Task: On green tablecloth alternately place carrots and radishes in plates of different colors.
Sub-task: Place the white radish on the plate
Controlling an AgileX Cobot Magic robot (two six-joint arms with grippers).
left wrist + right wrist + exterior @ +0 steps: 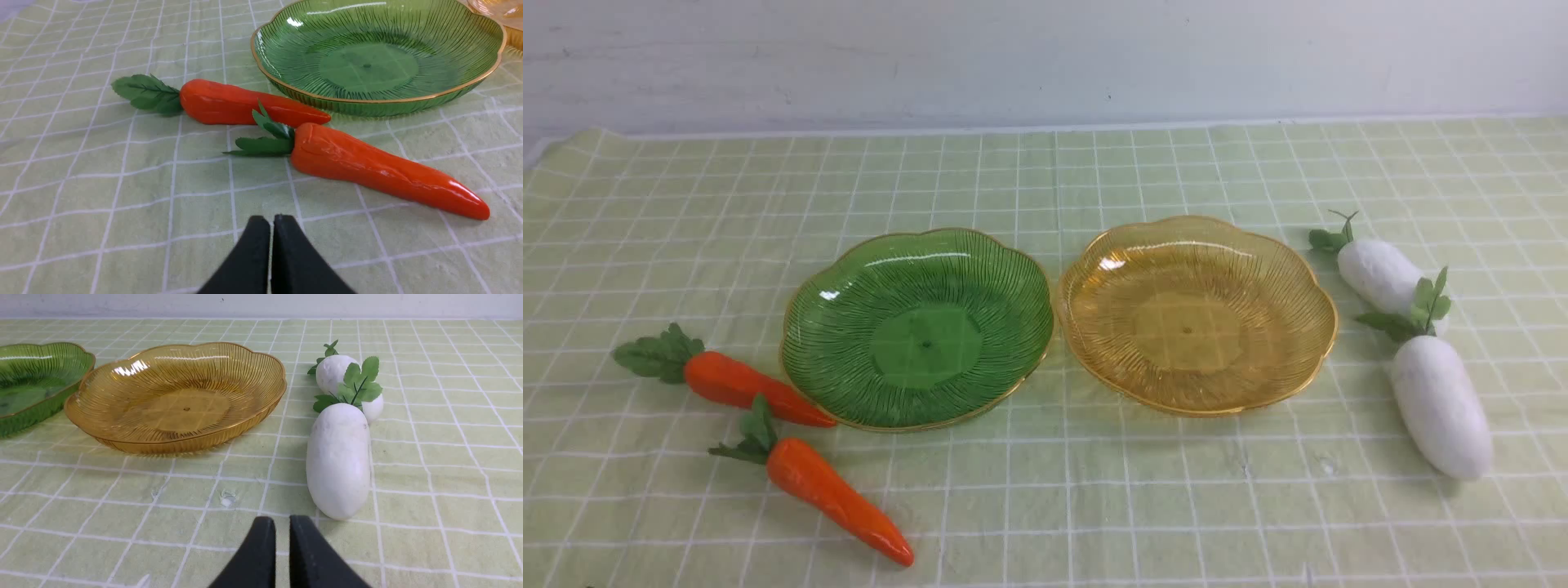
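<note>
left jaws and right jaws clenched on nothing, low over the surface. near carrot, then far carrot, its tip at the green plate; near radish and far radish beside the amber plate, all on the green tablecloth.

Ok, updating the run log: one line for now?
plates empty | carrots, radishes on tablecloth | left tool shut | right tool shut

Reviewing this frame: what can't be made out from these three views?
Left claw and right claw: only tips show, cut off by each wrist view's edge; neither arm appears in the front view.
Amber plate: left wrist view, a sliver at the frame corner.
Far radish: right wrist view, partly behind the near radish and its leaves.
</note>
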